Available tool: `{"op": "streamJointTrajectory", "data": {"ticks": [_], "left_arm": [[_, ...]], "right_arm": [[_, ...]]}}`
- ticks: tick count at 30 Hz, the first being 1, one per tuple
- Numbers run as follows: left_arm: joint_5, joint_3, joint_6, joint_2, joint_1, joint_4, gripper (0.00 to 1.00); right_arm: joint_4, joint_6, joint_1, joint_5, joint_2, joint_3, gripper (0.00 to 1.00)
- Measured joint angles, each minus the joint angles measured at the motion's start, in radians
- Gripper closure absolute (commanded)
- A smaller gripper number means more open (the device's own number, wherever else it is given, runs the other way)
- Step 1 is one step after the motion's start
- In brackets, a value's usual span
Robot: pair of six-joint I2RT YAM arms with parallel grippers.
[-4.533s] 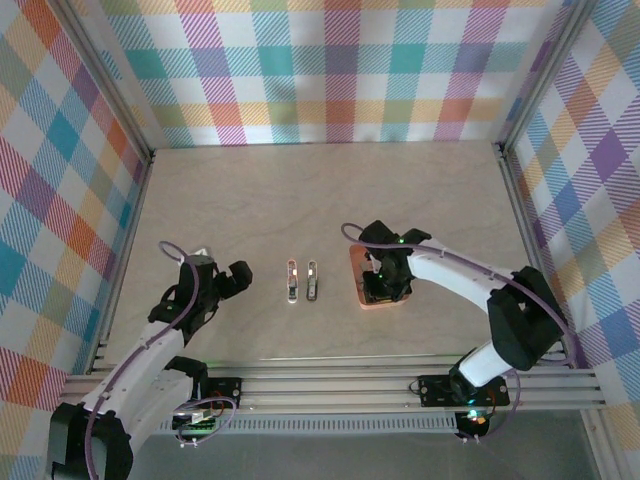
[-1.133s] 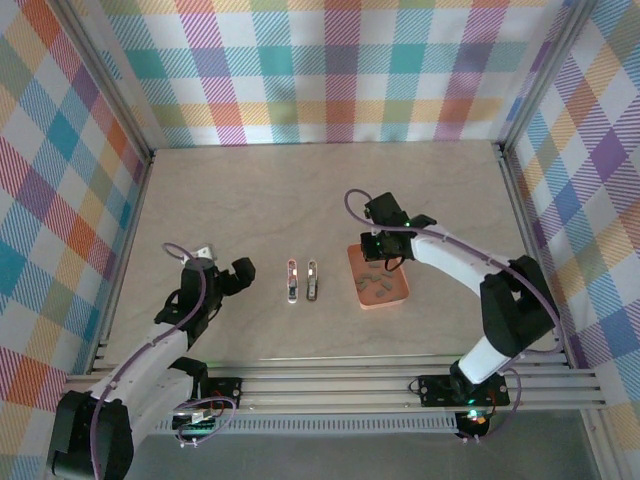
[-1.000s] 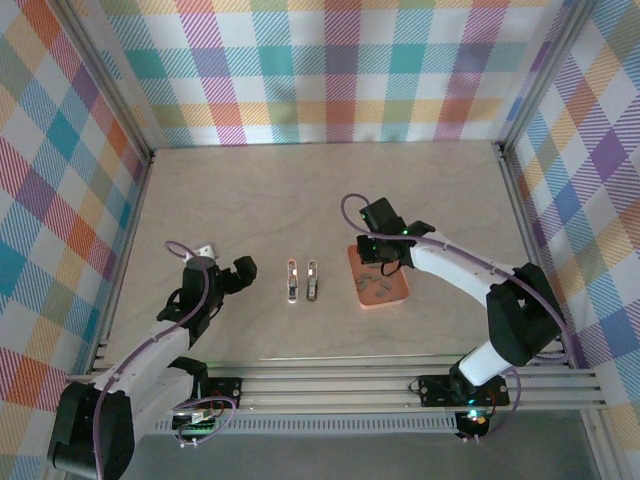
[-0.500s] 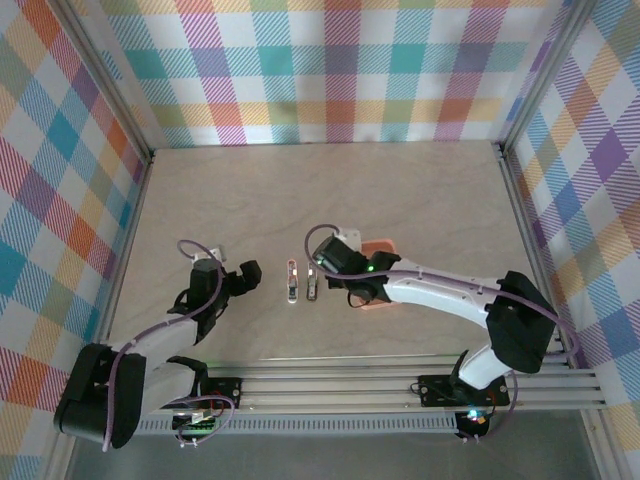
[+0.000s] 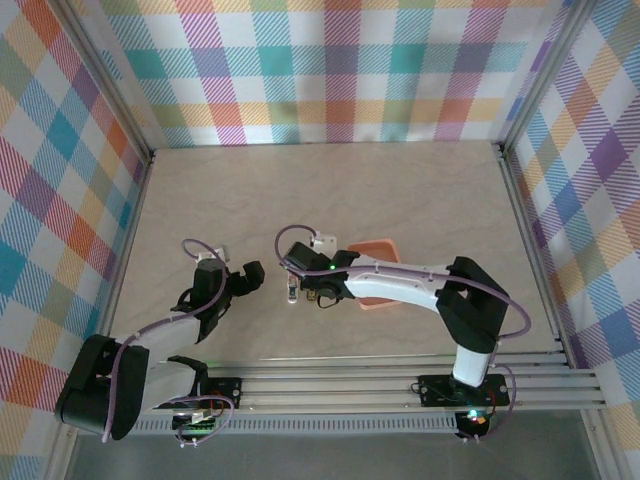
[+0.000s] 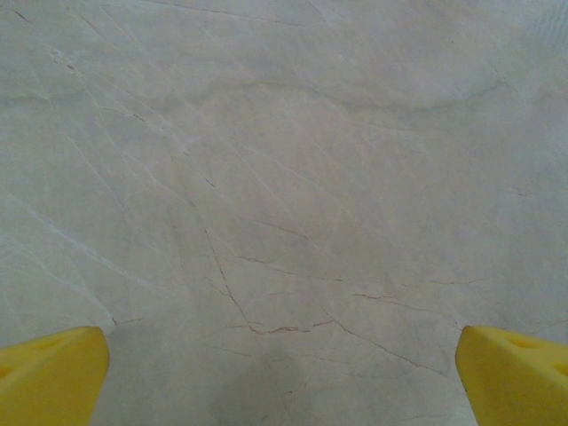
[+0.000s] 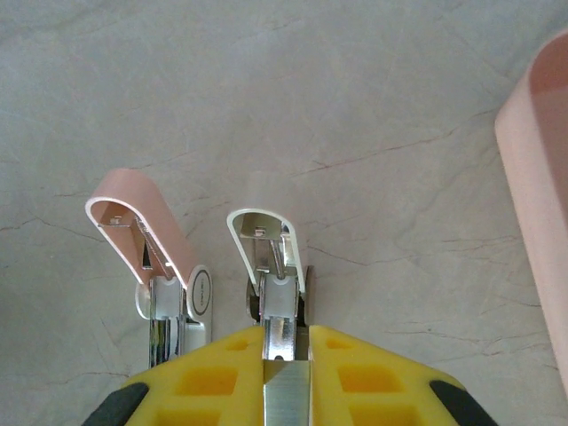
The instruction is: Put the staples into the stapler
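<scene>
Our left gripper point(image 6: 284, 382) gapes over the bare table point(image 6: 284, 177). The stapler point(image 7: 264, 244) lies lid-up beside its pink twin point(image 7: 146, 222). Our right gripper point(image 7: 286, 368) pinches 1 strip of staples point(image 7: 286, 399) just behind it. We judge the strip light and brittle, best held gently mid-length.

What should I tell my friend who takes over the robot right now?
Left gripper: open, empty, over bare table.
Right gripper: shut on what looks like a staple strip, held right at the stapler, whose whitish top is flipped up.
The pink-topped stapler lies beside it, also open. The tray sits on the other side.
Done: a strip is picked and brought to the stapler.
Left: slide it in, let go, close the top.
</scene>
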Motion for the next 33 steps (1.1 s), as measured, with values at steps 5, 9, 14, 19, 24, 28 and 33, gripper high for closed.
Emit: {"op": "streamJointTrajectory", "data": {"ticks": [5,9,14,19,24,28,33], "left_arm": [[-0.020,0.000,0.000,-0.007,-0.014,0.000,0.00],[-0.033,0.000,0.000,-0.015,-0.018,0.000,0.00],[-0.044,0.000,0.000,-0.020,-0.022,0.000,0.00],[-0.047,0.000,0.000,-0.022,-0.023,0.000,0.00],[-0.052,0.000,0.000,-0.026,-0.027,0.000,0.00],[-0.053,0.000,0.001,-0.026,-0.034,0.000,0.00],[-0.053,0.000,0.001,-0.026,-0.034,0.000,0.00]], "right_arm": [[-0.013,0.028,0.003,-0.027,0.041,0.023,0.82],[-0.014,0.042,0.006,-0.047,0.068,0.030,0.82],[-0.014,0.046,0.006,-0.058,0.084,0.030,0.82],[-0.013,0.045,0.006,-0.058,0.093,0.033,0.82],[-0.013,0.044,0.006,-0.062,0.107,0.045,0.82],[-0.013,0.040,0.006,-0.062,0.111,0.051,0.82],[-0.013,0.038,0.006,-0.062,0.132,0.060,0.82]]}}
